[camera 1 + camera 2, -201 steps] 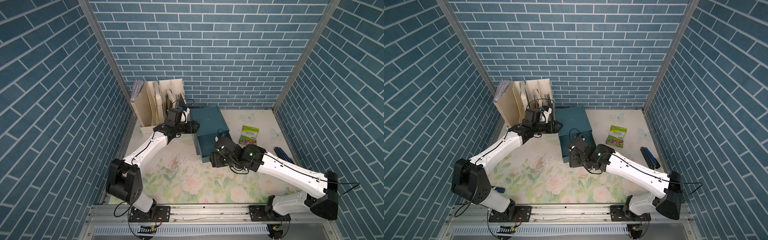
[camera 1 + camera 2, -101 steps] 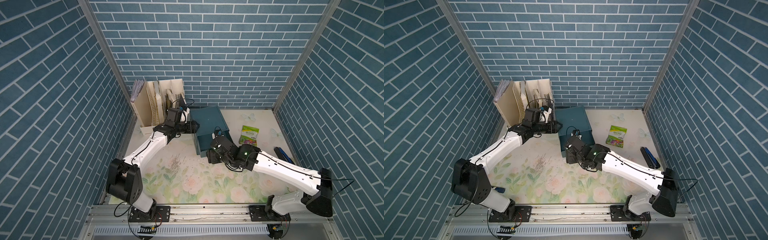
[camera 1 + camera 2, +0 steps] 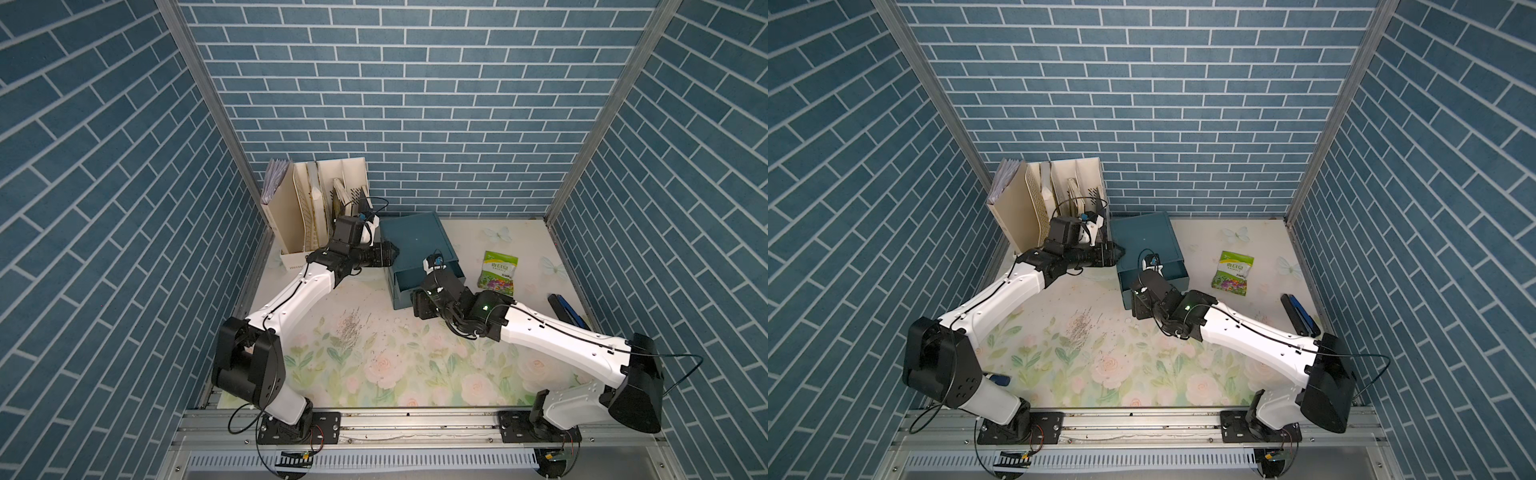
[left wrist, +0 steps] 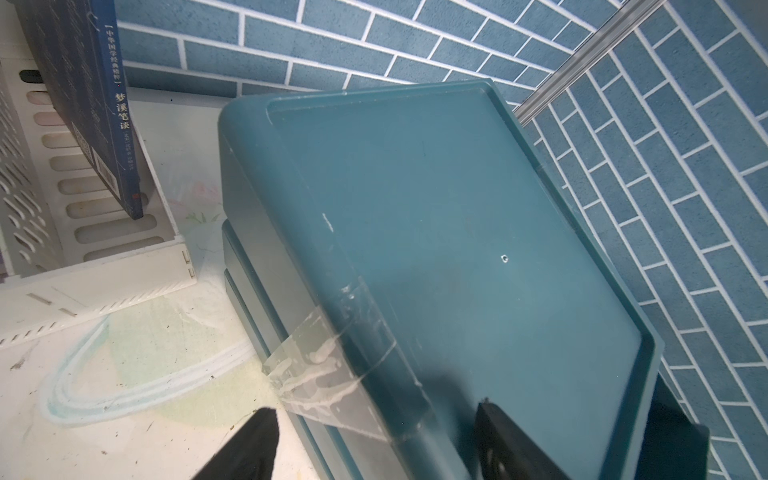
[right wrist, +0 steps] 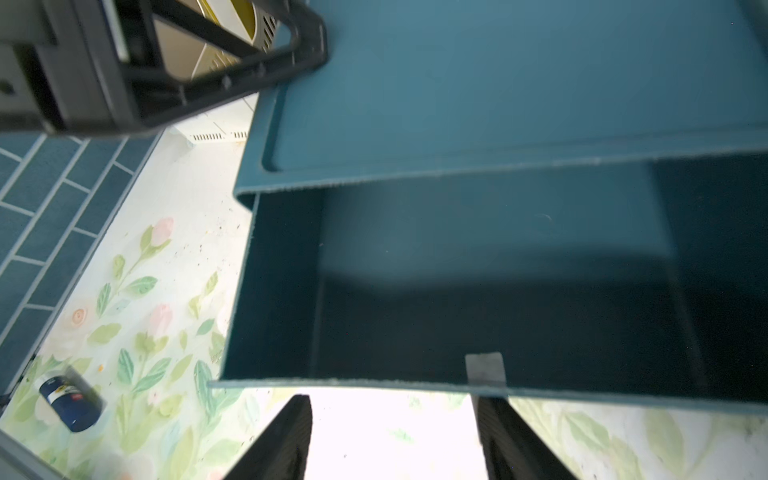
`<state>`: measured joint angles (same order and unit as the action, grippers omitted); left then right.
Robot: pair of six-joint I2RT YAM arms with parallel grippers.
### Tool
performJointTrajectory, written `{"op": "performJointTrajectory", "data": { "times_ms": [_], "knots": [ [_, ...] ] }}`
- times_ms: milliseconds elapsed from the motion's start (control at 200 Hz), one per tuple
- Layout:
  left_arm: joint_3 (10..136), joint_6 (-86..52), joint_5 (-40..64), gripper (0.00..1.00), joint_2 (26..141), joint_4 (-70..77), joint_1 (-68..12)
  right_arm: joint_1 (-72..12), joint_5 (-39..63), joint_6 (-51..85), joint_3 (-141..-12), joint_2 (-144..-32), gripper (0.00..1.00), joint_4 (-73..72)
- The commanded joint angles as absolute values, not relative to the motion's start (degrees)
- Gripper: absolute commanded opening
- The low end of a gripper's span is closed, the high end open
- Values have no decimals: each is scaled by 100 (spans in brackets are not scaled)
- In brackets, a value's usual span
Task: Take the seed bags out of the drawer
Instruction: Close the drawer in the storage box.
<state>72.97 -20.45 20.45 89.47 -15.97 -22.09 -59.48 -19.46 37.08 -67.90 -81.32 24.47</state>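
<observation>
Seed bag (image 3: 498, 270), a glossy green-and-white packet with printed blooms, lay flat on the floral mat (image 3: 374, 365), right of the cabinet (image 3: 413, 235) and apart from it. Only the top views (image 3: 1232, 273) showed it.

Only the right wrist view looked into the drawer (image 5: 282, 291). It was a boxy, smooth-walled teal tray, pulled out beneath the cabinet's lipped top and dark with shadow, with a white tab (image 5: 484, 368) on its front rim. Just before that rim the right gripper (image 5: 392, 415) stood spread, with only mat between its black fingers (image 5: 286, 440).

The left wrist view alone gave us a strip of clear tape (image 4: 328, 361) over the cabinet's rounded edge, and a dark book (image 4: 95, 104) leaning in the slotted cream rack (image 4: 104, 282). The left gripper (image 4: 376, 409) also stood spread, straddling that edge; we could not tell whether it clamped.
</observation>
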Motion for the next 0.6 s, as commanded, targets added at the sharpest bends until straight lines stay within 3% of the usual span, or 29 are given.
{"op": "performJointTrajectory", "data": {
  "times_ms": [0,590],
  "knots": [
    [7139,-1819,1806,78,9176,-2549,-2157,-5811,-2101,3313,-6693,-8264,67,1838],
    [7232,-1696,1833,79,9202,-2641,-2147,-5544,-2110,3103,-6214,-8640,66,583]
  ]
}}
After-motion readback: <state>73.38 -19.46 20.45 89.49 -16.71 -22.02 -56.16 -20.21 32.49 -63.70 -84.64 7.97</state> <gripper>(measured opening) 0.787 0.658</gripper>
